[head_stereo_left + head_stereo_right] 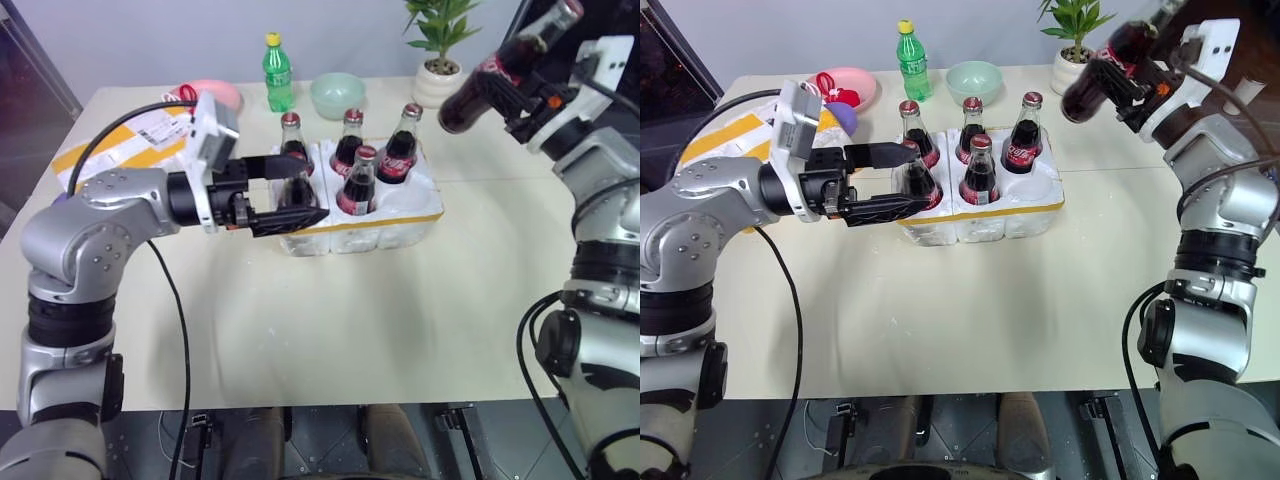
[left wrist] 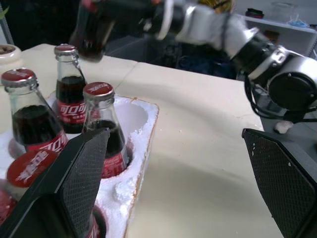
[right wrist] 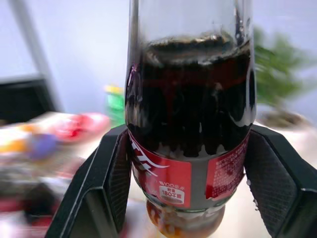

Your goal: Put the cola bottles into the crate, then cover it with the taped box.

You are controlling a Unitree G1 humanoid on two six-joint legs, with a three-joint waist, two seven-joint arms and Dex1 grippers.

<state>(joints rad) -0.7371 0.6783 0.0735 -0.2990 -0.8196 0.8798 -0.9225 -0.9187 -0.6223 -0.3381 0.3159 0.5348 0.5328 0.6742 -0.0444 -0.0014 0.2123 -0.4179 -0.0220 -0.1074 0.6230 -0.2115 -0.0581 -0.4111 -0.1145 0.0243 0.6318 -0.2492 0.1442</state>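
Observation:
The white foam crate (image 1: 385,222) with a thin yellow band sits mid-table and holds several upright cola bottles (image 1: 358,182). Its front right well (image 2: 132,115) is empty. My left gripper (image 1: 297,192) is open and level, its fingers (image 2: 83,171) empty at the crate's left end. High at the right, my right gripper (image 1: 512,92) is shut on another cola bottle (image 3: 190,124), held tilted in the air with its cap pointing up and to the right. The taped box (image 1: 108,152) with wide yellow bands and a shipping label lies at the far left, behind my left arm.
Along the table's back edge stand a green plastic bottle (image 1: 277,72), a pale green bowl (image 1: 337,95), a pink bowl (image 1: 218,94) and a potted plant (image 1: 438,62). Bare table (image 1: 380,320) stretches in front of the crate.

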